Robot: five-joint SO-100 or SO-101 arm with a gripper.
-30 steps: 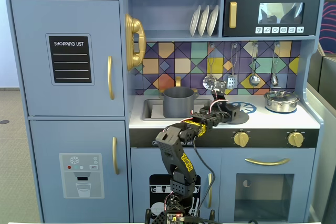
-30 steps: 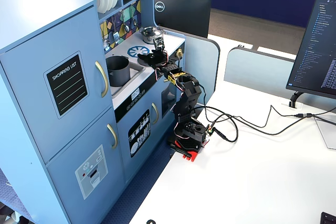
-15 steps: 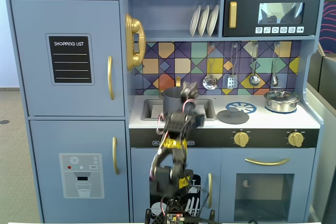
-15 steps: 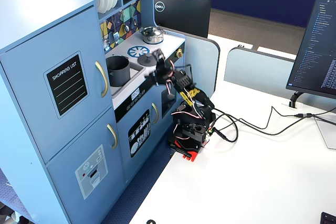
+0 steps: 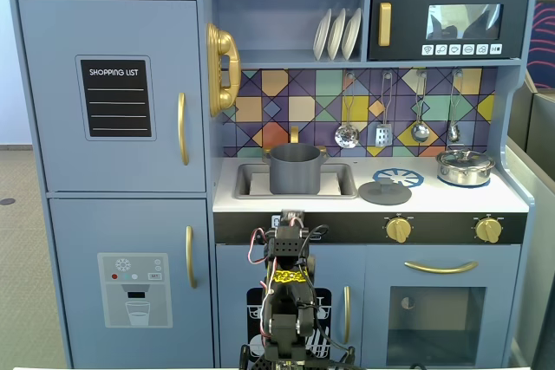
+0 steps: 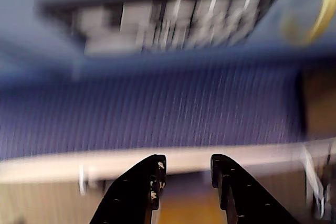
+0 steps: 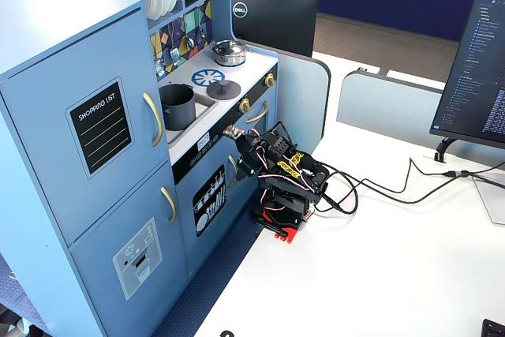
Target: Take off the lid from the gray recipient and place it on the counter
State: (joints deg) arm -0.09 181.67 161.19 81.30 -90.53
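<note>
The lid [image 5: 384, 192] and the gray recipient [image 5: 295, 169] look matt dark plastic. The counter [image 5: 434, 197] is smooth, pale and painted-looking. The silver pot [image 5: 465, 166] shines like polished metal. The fingers [image 6: 135, 192] are matt black plastic.

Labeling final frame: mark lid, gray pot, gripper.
lid [image 5: 384, 192], a fixed view, on the flat disc left of the knob.
gray pot [image 5: 295, 175], a fixed view, front wall.
gripper [image 6: 186, 169], wrist view, midway between the fingertips.

Silver pot [image 5: 465, 166] right; plates [image 5: 336, 34] on shelf; monitor [image 7: 472, 76], possibly on.
</note>
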